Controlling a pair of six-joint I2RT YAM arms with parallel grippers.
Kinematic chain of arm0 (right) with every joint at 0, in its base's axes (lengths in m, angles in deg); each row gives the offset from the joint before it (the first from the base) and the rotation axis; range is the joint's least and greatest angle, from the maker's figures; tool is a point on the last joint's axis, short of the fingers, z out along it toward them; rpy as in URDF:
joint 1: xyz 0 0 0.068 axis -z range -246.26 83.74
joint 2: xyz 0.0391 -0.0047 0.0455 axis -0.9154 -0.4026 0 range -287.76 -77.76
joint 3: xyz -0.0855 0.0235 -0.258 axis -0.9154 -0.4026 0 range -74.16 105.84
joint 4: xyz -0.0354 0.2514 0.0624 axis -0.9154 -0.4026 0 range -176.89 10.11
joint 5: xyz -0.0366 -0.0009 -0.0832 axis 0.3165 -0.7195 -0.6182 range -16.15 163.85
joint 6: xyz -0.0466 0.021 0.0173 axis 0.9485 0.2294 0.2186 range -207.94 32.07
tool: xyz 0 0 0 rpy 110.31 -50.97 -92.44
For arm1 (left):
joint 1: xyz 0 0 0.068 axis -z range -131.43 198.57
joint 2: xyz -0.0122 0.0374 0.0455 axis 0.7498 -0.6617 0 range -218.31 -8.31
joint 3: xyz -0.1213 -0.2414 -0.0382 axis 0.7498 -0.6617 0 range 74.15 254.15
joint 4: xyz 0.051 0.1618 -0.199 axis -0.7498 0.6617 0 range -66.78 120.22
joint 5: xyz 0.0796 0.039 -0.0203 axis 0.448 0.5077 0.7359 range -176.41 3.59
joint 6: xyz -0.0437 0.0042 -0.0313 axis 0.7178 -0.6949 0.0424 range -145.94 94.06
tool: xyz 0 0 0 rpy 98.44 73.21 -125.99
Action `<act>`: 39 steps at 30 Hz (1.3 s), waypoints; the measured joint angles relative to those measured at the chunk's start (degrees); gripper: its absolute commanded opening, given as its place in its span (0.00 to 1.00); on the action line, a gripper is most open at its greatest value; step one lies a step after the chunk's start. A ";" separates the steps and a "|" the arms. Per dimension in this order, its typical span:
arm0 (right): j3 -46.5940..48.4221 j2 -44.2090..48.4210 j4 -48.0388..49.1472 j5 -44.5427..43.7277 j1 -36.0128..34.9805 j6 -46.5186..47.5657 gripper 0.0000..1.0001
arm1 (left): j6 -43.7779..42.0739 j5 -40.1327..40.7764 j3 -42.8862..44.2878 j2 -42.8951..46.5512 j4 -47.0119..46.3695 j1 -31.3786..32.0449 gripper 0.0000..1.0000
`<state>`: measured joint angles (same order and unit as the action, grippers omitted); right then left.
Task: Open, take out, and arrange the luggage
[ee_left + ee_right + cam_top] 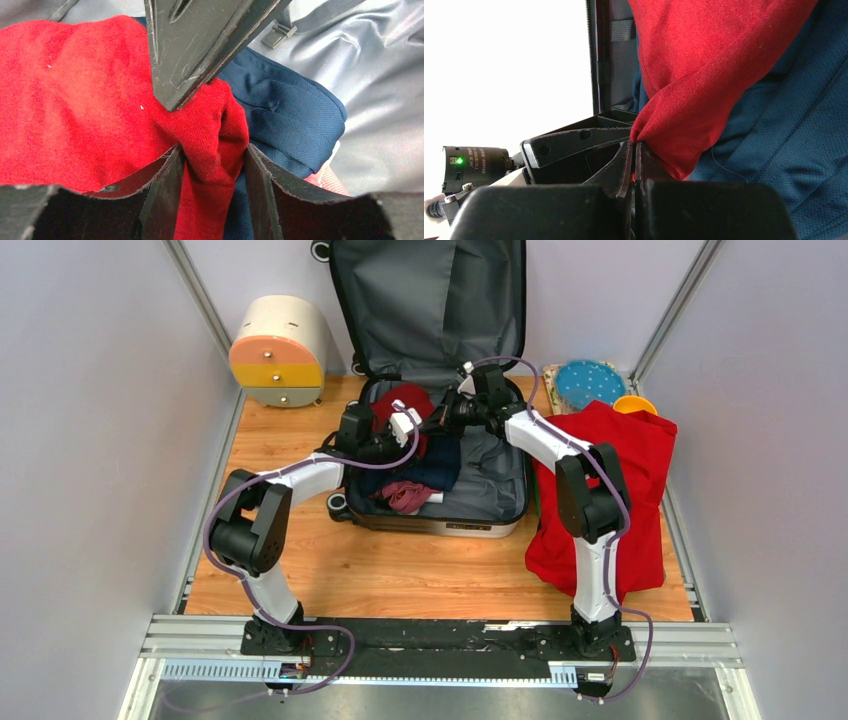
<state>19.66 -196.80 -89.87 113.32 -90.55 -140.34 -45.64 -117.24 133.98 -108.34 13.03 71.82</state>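
Right gripper clamped on red garment; left gripper straddles its fold, bite uncertain. Luggage open, upper centre of overhead view. Best to lift both evenly, clearing the navy garment.

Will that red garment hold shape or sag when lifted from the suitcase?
Likely floppy: the red garment creases to a point where the right hand pinches it. Probably light, as that small pinch carries the fold. Its knit looks grippy.
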 measured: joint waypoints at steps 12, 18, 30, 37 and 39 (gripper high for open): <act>0.00 0.00 1.75 0.07 0.00 -3.52 0.02 | 0.52 6.49 0.02 -1.25 -2.25 1.05 0.05; -0.26 0.35 2.38 1.25 1.38 -2.16 0.58 | 2.08 5.14 0.46 -1.31 -0.24 0.09 0.00; -9.49 19.82 -0.22 3.54 8.13 33.92 0.85 | -3.96 -5.01 12.52 1.01 20.39 -2.69 0.00; -17.31 32.48 -0.81 12.55 6.69 68.28 0.94 | -9.86 -12.68 19.32 2.95 33.46 -2.97 0.00; -18.12 32.83 -1.44 13.18 5.31 74.14 0.94 | -11.63 -14.16 19.37 3.85 36.61 -2.95 0.00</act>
<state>1.54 -163.97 -91.31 126.50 -85.24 -66.20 -57.27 -131.40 153.35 -104.49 49.64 68.87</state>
